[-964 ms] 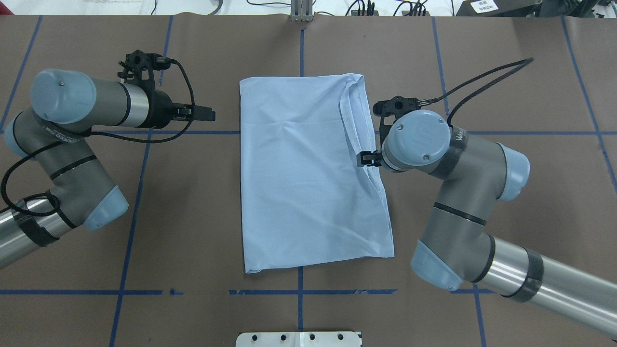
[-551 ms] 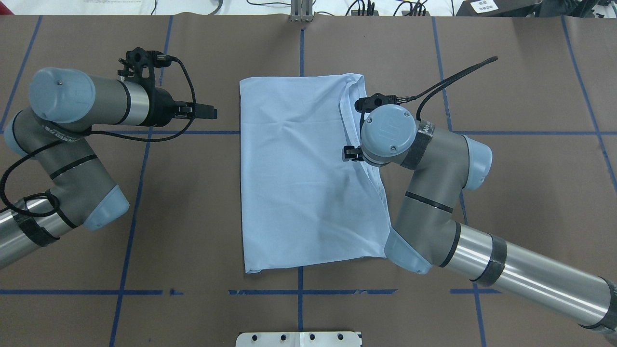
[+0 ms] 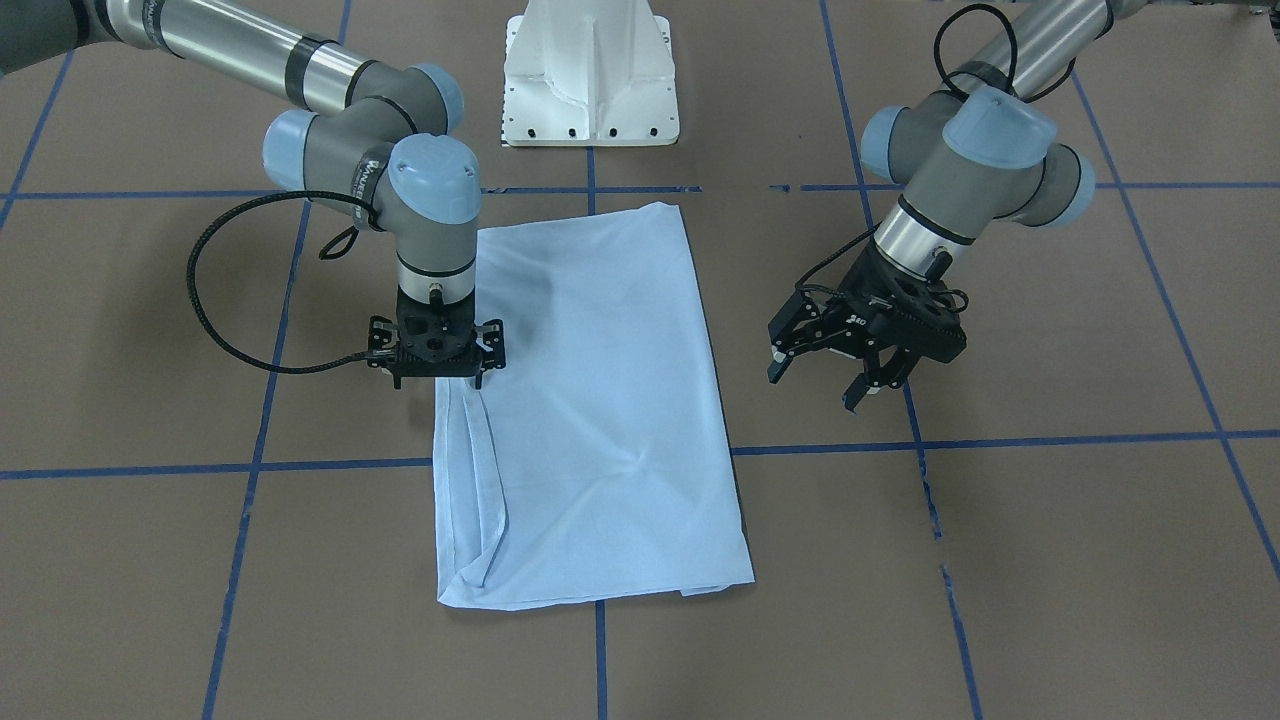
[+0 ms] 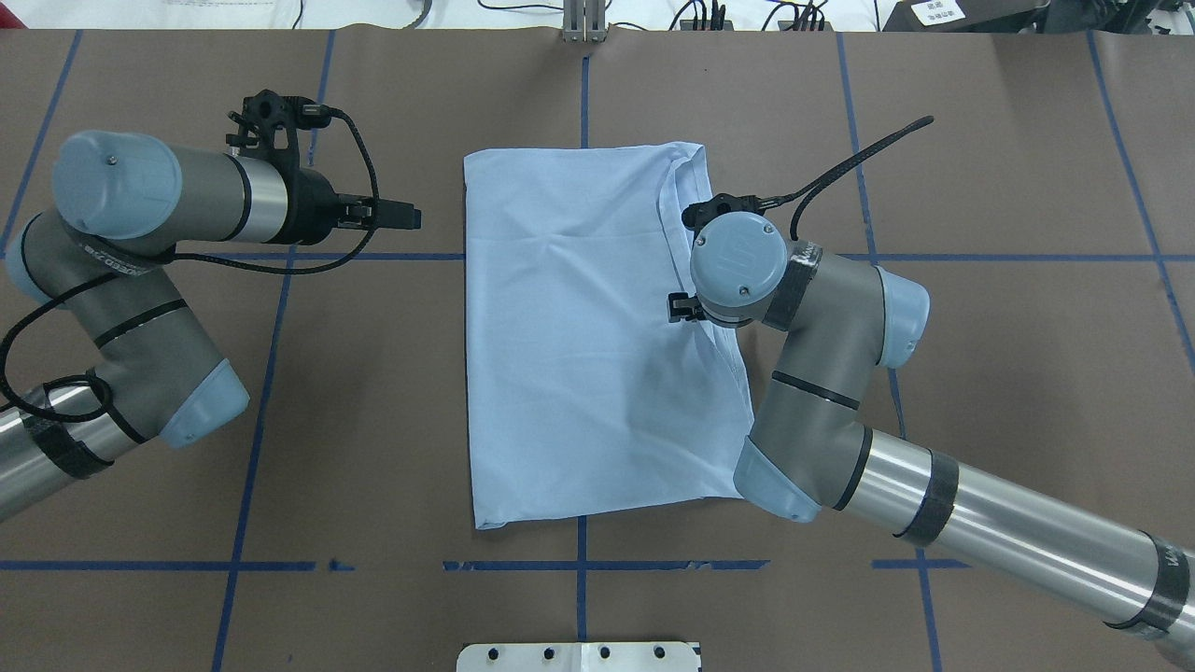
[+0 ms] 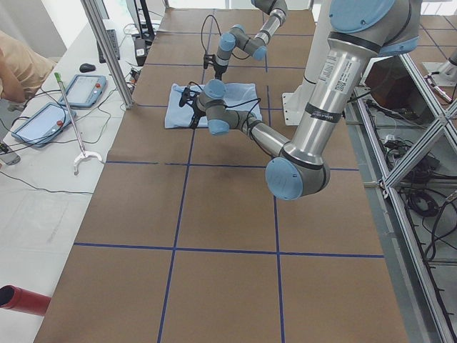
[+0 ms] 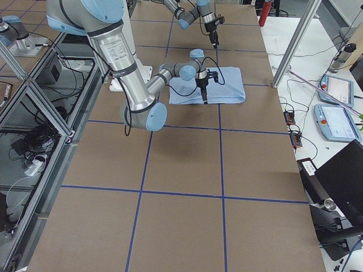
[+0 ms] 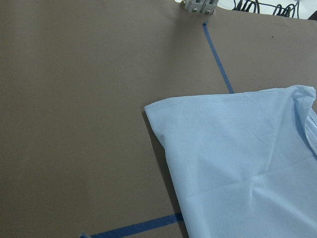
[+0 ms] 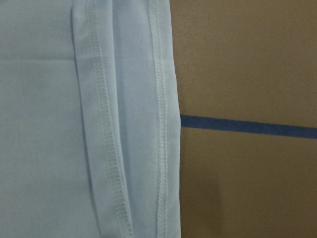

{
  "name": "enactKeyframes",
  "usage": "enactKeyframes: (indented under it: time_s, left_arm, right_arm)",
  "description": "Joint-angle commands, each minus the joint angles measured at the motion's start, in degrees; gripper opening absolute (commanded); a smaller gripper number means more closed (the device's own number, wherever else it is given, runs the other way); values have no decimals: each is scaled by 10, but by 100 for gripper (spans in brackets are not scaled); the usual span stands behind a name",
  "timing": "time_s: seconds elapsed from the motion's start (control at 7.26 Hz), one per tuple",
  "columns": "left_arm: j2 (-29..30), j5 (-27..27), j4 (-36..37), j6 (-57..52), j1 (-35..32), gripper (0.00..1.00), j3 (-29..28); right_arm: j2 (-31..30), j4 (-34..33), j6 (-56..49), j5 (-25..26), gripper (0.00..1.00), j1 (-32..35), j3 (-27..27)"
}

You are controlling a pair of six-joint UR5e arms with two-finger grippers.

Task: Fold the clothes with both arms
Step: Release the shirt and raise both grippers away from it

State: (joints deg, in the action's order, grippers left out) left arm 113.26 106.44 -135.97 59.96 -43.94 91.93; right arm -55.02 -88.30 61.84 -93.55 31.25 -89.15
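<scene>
While my right pincer hangs open over the doubled hem of the shirt lying flat on the table, left pincer open, well apart, I should drop straight, pinch 2 hem layers, lift slowly.

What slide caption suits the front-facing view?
Right gripper at the edge of the folded light blue T-shirt; left gripper open beside it.

The folded light blue T-shirt is thin, smooth, matt cloth with stitched hems. The brown table cover looks like matt paper. The right arm has a glossy silver metal tube.
</scene>
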Motion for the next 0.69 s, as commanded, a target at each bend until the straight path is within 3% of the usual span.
enactKeyframes:
  time_s: [0.0,0.55]
  left_arm:
    - [-1,-1,0,0,0,100,0]
    - [-1,-1,0,0,0,100,0]
  right_arm:
    - [14,1,-1,-2,100,-1,1]
    - [5,-18,-44,-8,100,-1,2]
